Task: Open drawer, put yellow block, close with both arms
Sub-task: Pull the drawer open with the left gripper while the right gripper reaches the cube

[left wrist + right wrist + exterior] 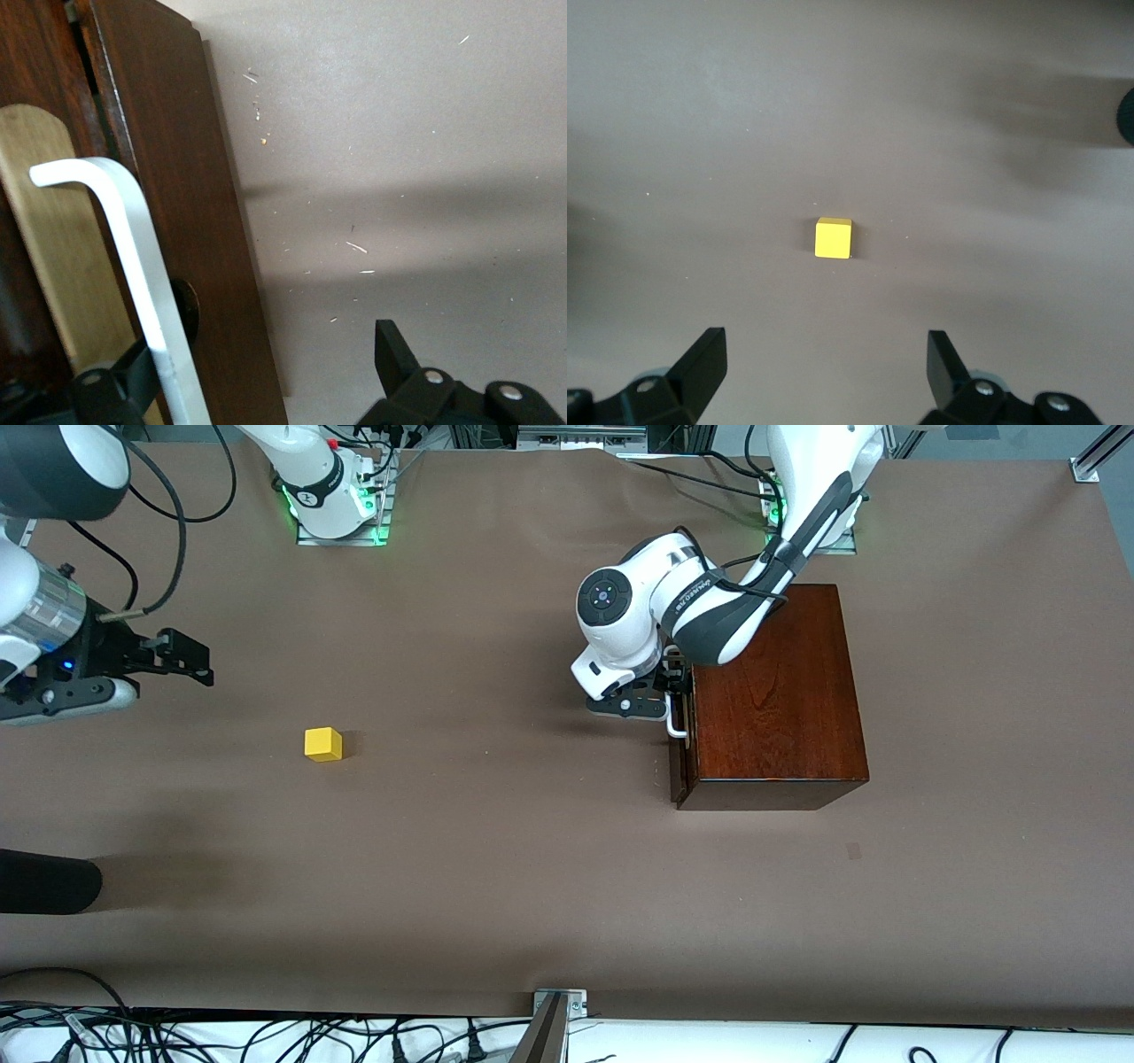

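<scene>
A: Starting at the right arm's end of the worktop, what is there?

B: The right end effector is up in the air over bare brown surface at that end. Its fingers stand wide apart with nothing between them.

A: And the yellow block?

B: It sits alone on the worktop, nearer to the front camera than the spot the right end effector is over, and well apart from the box. In the right wrist view the yellow block shows between the two spread fingertips but farther out, untouched by either.

A: Moving on toward the left arm's end?

B: The left end effector is low at the front of the drawer, right at the white handle. The left arm reaches down from its base and covers part of the mahogany box.

A: Is it gripping the handle?

B: Its fingers are apart. In the left wrist view one finger lies against the white handle on the drawer side, the other finger stands well clear over the worktop, so the bar is inside the gap but not squeezed.

A: Is the drawer out?

B: Its dark front stands only a crack off the box; a thin dark gap shows along the edge.
</scene>
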Robot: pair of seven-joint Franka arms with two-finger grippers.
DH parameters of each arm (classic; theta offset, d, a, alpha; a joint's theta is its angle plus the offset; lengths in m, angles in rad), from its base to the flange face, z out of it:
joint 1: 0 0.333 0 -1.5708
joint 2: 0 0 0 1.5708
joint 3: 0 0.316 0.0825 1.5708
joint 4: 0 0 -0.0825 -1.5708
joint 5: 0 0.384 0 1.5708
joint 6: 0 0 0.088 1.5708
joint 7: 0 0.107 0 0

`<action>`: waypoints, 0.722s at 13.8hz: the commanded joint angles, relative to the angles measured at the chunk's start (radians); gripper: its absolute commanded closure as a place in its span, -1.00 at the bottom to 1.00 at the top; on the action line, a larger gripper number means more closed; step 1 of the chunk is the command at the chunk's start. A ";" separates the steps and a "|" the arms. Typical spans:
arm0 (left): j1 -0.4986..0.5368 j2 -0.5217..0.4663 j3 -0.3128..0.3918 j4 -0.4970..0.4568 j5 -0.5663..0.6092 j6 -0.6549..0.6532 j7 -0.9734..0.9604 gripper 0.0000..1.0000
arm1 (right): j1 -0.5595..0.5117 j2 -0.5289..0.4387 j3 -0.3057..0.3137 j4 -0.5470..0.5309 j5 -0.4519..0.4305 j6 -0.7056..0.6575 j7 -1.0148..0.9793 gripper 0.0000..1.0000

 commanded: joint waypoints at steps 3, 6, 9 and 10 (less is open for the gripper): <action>-0.046 0.049 -0.004 0.018 0.026 0.103 -0.113 -1.00 | -0.011 0.098 0.004 0.025 0.013 -0.019 -0.017 -1.00; -0.082 0.092 -0.004 0.096 0.012 0.125 -0.134 -1.00 | -0.006 0.125 0.004 0.011 0.019 -0.022 -0.043 -1.00; -0.117 0.129 -0.002 0.176 0.012 0.123 -0.187 -1.00 | -0.003 0.116 0.010 -0.071 0.021 0.068 -0.025 -1.00; -0.119 0.132 -0.002 0.179 0.012 0.123 -0.188 -1.00 | -0.002 0.105 0.014 -0.116 0.021 0.111 -0.023 -1.00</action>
